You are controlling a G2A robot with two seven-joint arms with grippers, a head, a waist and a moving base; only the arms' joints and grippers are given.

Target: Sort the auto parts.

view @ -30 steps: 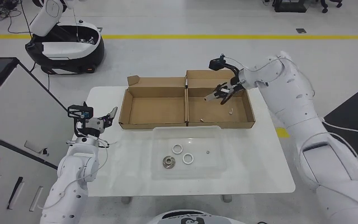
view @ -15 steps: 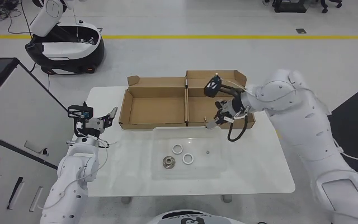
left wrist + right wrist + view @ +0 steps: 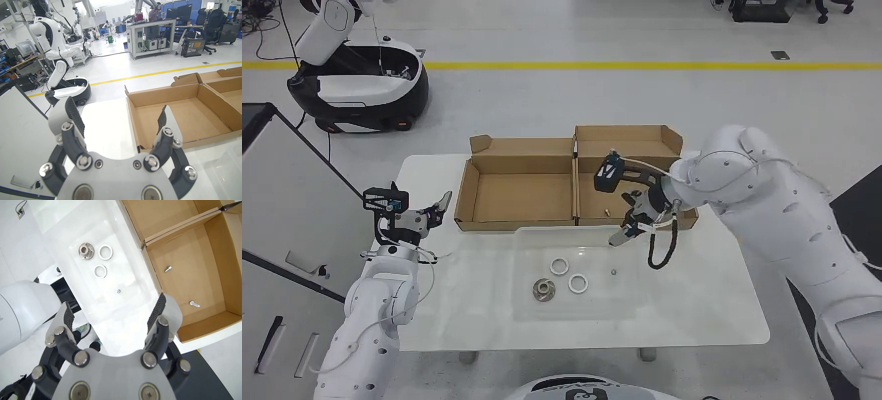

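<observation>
A clear tray (image 3: pixel 634 292) in the middle of the table holds a metal flange (image 3: pixel 86 250), two white rings (image 3: pixel 105 252) (image 3: pixel 100 271) and a tiny screw (image 3: pixel 118 291). In the top view the flange (image 3: pixel 543 289) lies left of the rings (image 3: pixel 559 266). Two bolts (image 3: pixel 167 268) (image 3: pixel 194 304) rest in the right cardboard box (image 3: pixel 682 208). My right gripper (image 3: pixel 624 232) (image 3: pixel 114 308) hangs open and empty over the seam between that box and the tray. My left gripper (image 3: pixel 427 215) (image 3: pixel 119 113) is open and empty at the table's left side, facing the empty left box (image 3: pixel 179 113).
The two cardboard boxes stand side by side behind the tray, the left box (image 3: pixel 514 190) with raised flaps. Bare white table (image 3: pixel 702 300) lies right of the tray. Another robot on a wheeled base (image 3: pixel 357 85) stands on the floor beyond the table's left corner.
My right arm has swung from above the back of the right box forward to the box's front edge by the tray. The left arm has not moved.
</observation>
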